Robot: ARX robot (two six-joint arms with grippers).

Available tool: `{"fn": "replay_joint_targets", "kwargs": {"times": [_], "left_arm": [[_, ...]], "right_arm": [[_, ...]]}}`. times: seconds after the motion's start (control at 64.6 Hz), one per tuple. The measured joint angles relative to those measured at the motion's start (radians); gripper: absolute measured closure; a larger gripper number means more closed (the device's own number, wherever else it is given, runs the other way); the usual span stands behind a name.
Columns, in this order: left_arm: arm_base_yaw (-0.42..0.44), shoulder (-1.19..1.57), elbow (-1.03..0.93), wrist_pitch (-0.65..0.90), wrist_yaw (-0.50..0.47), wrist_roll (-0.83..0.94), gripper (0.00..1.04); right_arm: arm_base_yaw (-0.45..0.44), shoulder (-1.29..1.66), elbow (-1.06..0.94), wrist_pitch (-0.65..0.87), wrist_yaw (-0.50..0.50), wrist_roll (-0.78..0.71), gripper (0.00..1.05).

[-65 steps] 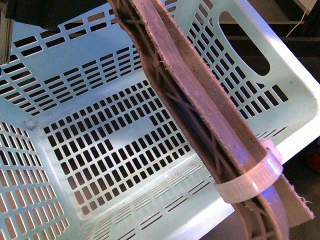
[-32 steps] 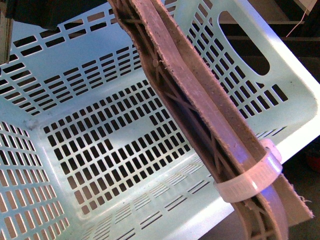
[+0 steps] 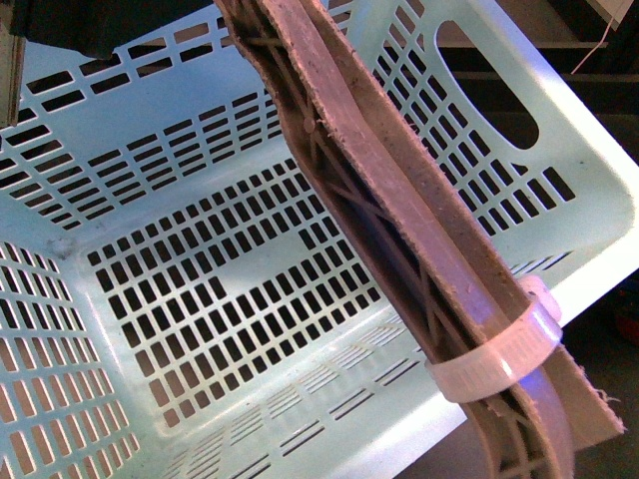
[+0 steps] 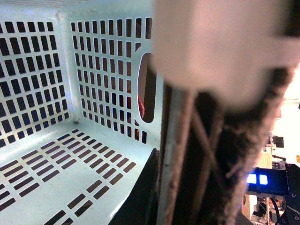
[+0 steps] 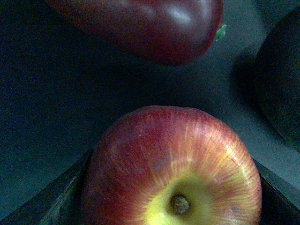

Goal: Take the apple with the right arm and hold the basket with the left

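Observation:
The pale turquoise basket (image 3: pixel 559 120) fills the front view, tilted, its slotted floor (image 3: pixel 230 269) bare. A brownish ribbed finger (image 3: pixel 399 230) of my left gripper, with a white zip tie (image 3: pixel 499 354) round it, crosses in front of the basket. In the left wrist view my left gripper (image 4: pixel 164 187) is shut on the basket wall (image 4: pixel 108 70), near an oval handle hole. The red apple (image 5: pixel 173 159), yellow round its stem, sits between the dark fingers (image 5: pixel 56 201) of my right gripper (image 5: pixel 171 206), which is shut on it.
An oblong red fruit (image 5: pixel 150 28) lies just beyond the apple, with a dark rounded fruit (image 5: pixel 281 79) to one side, both on a dark surface. Something red (image 4: pixel 141 105) shows through the basket's handle hole. A blue-lit device (image 4: pixel 258 179) stands outside the basket.
The basket and the left finger have held still. A small red patch at the right edge beyond the basket still shows.

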Motion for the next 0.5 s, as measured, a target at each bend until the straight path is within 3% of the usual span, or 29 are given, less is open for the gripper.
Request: {"fn": "replay_joint_targets", "kwargs": {"times": [0.232, 0.495], "left_arm": [[0.000, 0.000, 0.000, 0.000, 0.001, 0.000, 0.98], [0.000, 0.000, 0.000, 0.000, 0.001, 0.000, 0.98]], "right_arm": [[-0.001, -0.081, -0.127, 0.055, -0.047, -0.061, 0.26], [0.026, -0.437, -0.317, 0.031, -0.205, -0.107, 0.26]]}}
